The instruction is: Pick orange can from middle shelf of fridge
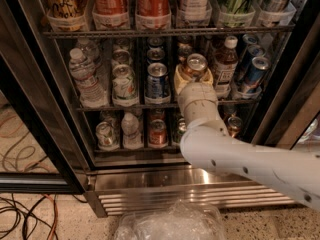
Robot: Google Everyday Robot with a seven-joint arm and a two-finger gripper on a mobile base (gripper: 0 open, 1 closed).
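**Q:** Why does the white arm (240, 161) reach so far into the fridge (150, 181)?

**A:** It goes in low past the black door frame, so the claw (194, 75) meets the orange can (195, 65) head-on. The can is at the front of the middle shelf (125, 105), just right of a blue-and-silver can (157, 81).

**Q:** And the grip?

**A:** The claw looks closed around the can, hugging both sides. The can seems not yet drawn clear of the rack.

**Q:** The surroundings?

**A:** Wire racks crowded with drinks, a stainless base with a slatted grille and a speckled floor (75, 226). Loose cables (30, 214) lie at left and crumpled clear plastic (170, 224) in front.
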